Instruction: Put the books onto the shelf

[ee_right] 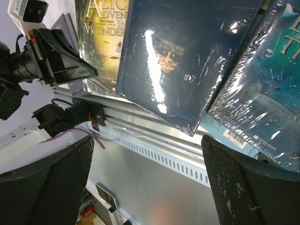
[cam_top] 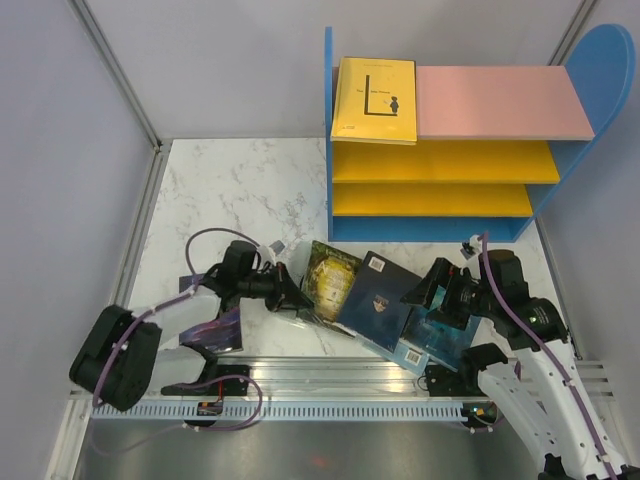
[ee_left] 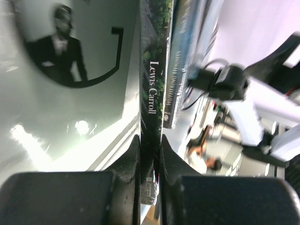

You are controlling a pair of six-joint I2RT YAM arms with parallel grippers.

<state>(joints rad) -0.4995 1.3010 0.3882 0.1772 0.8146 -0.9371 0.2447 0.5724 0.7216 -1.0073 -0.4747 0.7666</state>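
The shelf (cam_top: 345,225) stands at the back right with a yellow book (cam_top: 373,100) flat on its pink top board. Three books lie fanned on the table: dark green (cam_top: 333,275), dark navy (cam_top: 378,300) and teal (cam_top: 440,335). My left gripper (cam_top: 298,293) is shut on the green book's left edge; in the left wrist view the fingers (ee_left: 129,164) pinch its spine (ee_left: 152,93), which reads Lewis Carroll. The right gripper (cam_top: 428,290) hangs open over the navy book (ee_right: 183,61) and the teal book (ee_right: 262,93), with nothing between its fingers (ee_right: 47,183).
A purple book (cam_top: 225,328) lies under the left arm near the front rail (cam_top: 330,372). A pale cover with a dark figure (ee_left: 58,51) sits beside the gripped spine. Grey walls close in left and back. The two yellow shelf boards (cam_top: 440,165) hold nothing.
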